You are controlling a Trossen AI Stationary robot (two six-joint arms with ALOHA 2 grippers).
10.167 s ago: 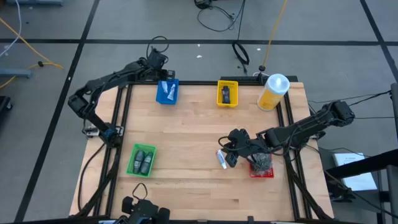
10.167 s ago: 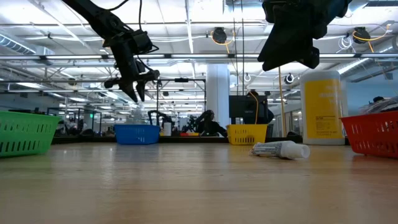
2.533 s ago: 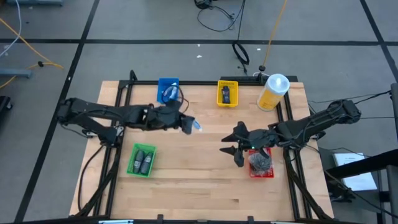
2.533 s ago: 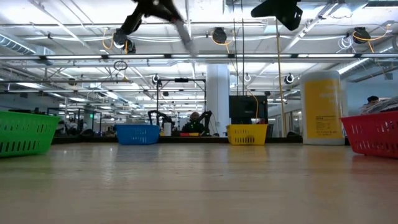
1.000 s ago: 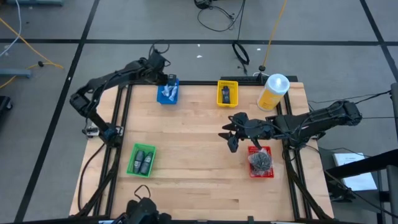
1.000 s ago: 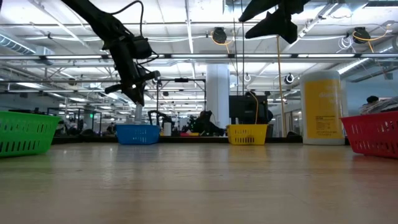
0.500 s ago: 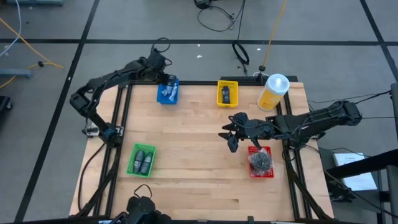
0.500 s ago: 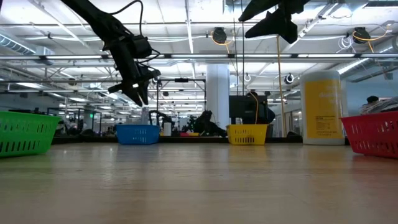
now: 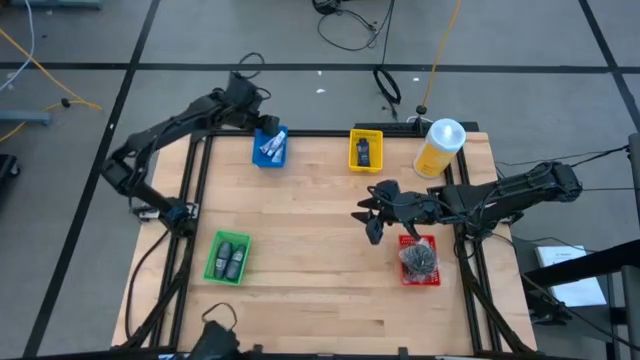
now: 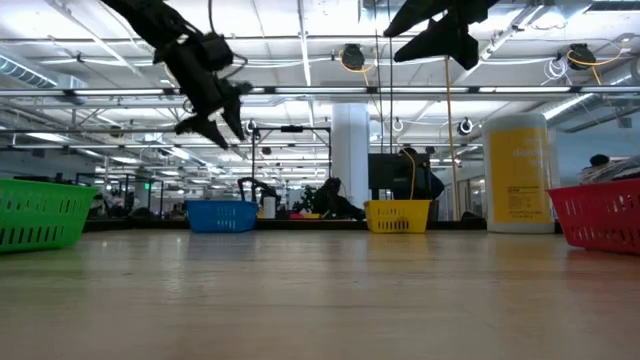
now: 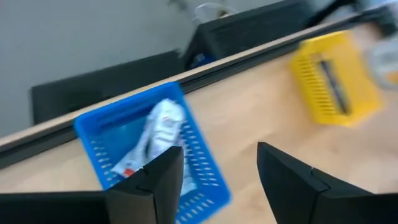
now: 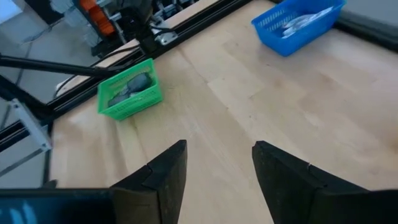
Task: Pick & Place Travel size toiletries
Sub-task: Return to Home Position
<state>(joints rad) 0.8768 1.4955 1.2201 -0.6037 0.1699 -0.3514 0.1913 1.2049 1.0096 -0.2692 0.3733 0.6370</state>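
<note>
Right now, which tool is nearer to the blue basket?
Left. The left tool hangs open over the back edge of the blue basket; the right tool is open over the table's middle, next to the red basket.

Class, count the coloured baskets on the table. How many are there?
4, in the high view: blue basket upper left, yellow basket upper middle, green basket lower left, red basket lower right. None looks hidden.
</note>
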